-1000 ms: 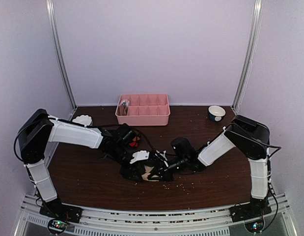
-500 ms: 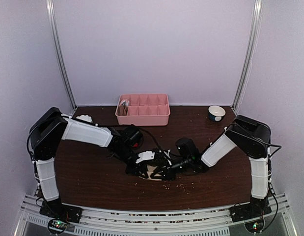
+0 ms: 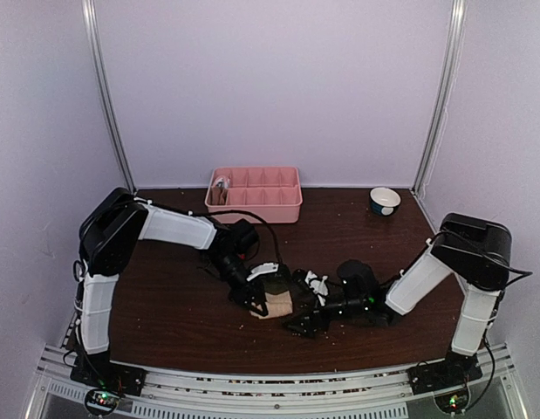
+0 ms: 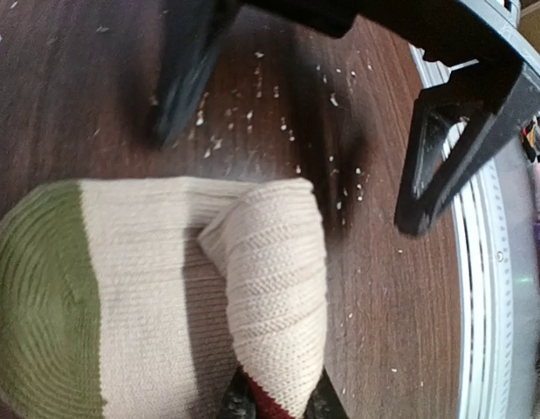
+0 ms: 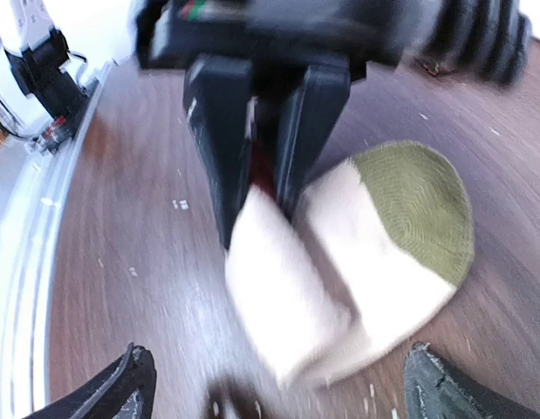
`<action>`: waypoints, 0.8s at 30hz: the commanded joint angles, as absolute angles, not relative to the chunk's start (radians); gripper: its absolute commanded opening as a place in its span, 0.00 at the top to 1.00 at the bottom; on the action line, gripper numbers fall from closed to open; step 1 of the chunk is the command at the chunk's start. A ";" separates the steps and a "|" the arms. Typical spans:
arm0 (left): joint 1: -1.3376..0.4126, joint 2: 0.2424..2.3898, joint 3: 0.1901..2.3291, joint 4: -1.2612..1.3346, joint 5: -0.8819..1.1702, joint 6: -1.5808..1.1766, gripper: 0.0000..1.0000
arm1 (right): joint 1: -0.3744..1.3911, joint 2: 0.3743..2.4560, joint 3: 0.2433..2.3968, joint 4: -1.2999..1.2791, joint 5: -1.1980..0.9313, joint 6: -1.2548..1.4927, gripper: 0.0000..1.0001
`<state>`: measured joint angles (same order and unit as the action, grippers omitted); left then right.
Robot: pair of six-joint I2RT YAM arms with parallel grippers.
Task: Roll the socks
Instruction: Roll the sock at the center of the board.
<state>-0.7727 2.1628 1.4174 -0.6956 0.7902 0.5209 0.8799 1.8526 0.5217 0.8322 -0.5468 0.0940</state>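
A cream sock with an olive toe (image 4: 121, 297) lies flat on the dark wooden table (image 3: 165, 297) at front centre, with its cuff end folded up over itself. My left gripper (image 4: 274, 408) is shut on that fold, where a red edge shows between the fingers. From above, the left gripper (image 3: 261, 295) sits at the sock's (image 3: 281, 305) left side. My right gripper (image 5: 283, 394) stands open just clear of the sock (image 5: 339, 262), its fingertips (image 5: 121, 393) spread wide on either side and holding nothing. The right gripper (image 3: 306, 310) is on the sock's right.
A pink compartment tray (image 3: 255, 194) stands at the back centre with something in its left end. A small white and blue bowl (image 3: 385, 201) sits at the back right. Pale crumbs (image 4: 339, 179) are scattered on the table near the front edge rail (image 4: 492, 288).
The right gripper has opened and drawn back to the right, off the sock. The left gripper has shut on the sock's fold, and its arm has shifted right.
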 commanded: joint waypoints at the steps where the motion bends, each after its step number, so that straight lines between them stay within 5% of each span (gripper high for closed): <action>1: -0.740 2.237 1.408 -0.825 0.660 0.465 1.00 | 0.892 1.763 0.422 0.779 -0.278 0.040 0.00; 5: -0.723 2.250 1.426 -0.853 0.682 0.472 1.00 | 0.892 1.627 0.340 0.859 -0.011 0.099 0.00; 10: -0.723 2.326 1.523 -0.970 0.683 0.490 1.00 | 0.868 1.657 0.297 1.098 0.000 0.139 0.00; 16: -0.710 2.401 1.607 -1.071 0.648 0.481 1.00 | 0.970 1.656 0.361 0.928 -0.039 -0.208 0.00; 24: -0.700 2.513 1.722 -1.192 0.571 0.468 1.00 | 1.133 1.691 0.494 0.683 -0.005 -0.539 0.20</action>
